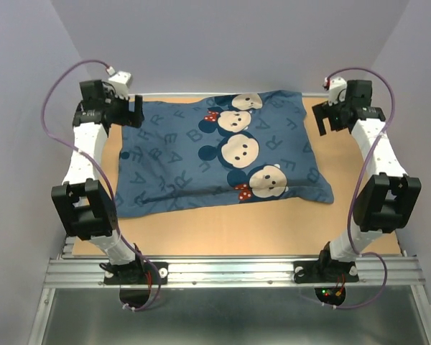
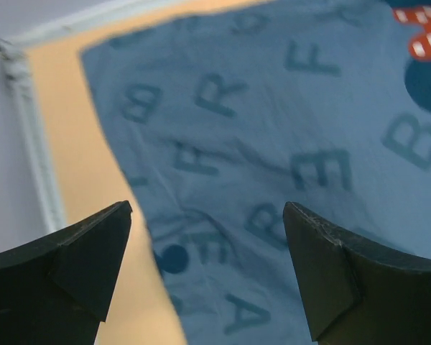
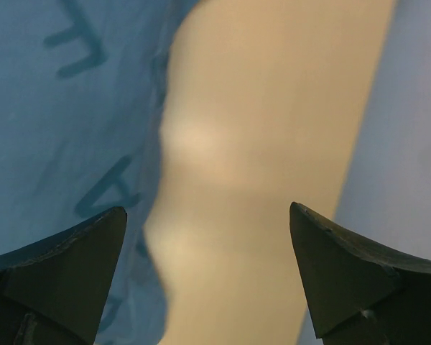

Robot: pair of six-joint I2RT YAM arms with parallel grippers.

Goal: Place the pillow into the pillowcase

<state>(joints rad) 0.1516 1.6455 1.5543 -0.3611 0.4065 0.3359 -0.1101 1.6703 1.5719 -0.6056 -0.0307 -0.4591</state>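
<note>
Pillowcase (image 1: 223, 154) plump on table (image 1: 273, 223); left end effector (image 2: 207, 206), right end effector (image 3: 207, 208) spread apart, empty, flanking far corners.

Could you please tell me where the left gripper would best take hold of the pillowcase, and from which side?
Probably the left edge near the far-left corner of the pillowcase, coming from above and the left. The fabric seems to thin out flat against the table there, unlike the plump middle, and the open left gripper hovers well above that edge.
</note>
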